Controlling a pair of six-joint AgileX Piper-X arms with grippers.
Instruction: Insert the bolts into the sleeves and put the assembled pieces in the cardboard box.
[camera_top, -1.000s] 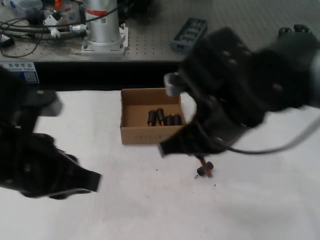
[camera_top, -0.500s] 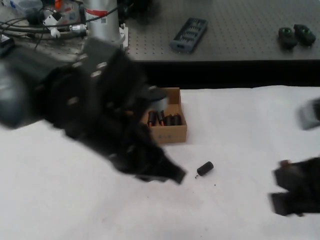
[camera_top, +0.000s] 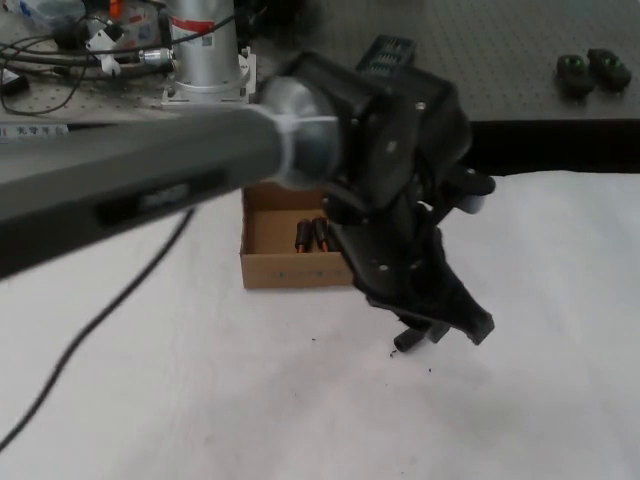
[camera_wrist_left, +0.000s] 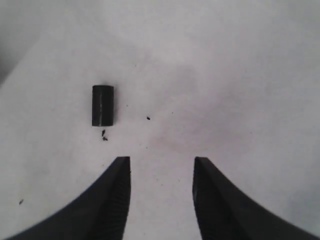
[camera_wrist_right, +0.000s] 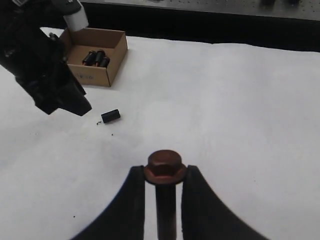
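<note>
The right gripper (camera_wrist_right: 165, 175) is clamped on a bolt (camera_wrist_right: 165, 164), shank along the fingers (camera_wrist_right: 134, 200), hex head past their tips. Farther out the sleeve (camera_wrist_left: 102, 105) lies flat on the white cloth (camera_top: 200, 400), long axis roughly 8-to-2 o'clock in the high view, close by the spread-open left gripper (camera_wrist_left: 161, 165); the cardboard box (camera_top: 290, 272) sits at its 10 o'clock.

In the high view the cardboard box (camera_top: 295, 272) stands on the cloth (camera_top: 200, 400) just left of the frame's centre, with assembled pieces (camera_top: 312, 235) lying in its right half. The sleeve (camera_top: 404, 342) lies on the cloth to the lower right of the box, apart from it. The left gripper (camera_top: 455, 322) hangs just beside the sleeve, which is not between its fingers. The bolt (camera_wrist_right: 165, 167) sits between the right gripper's (camera_wrist_right: 164, 175) fingers, well apart from the box.
</note>
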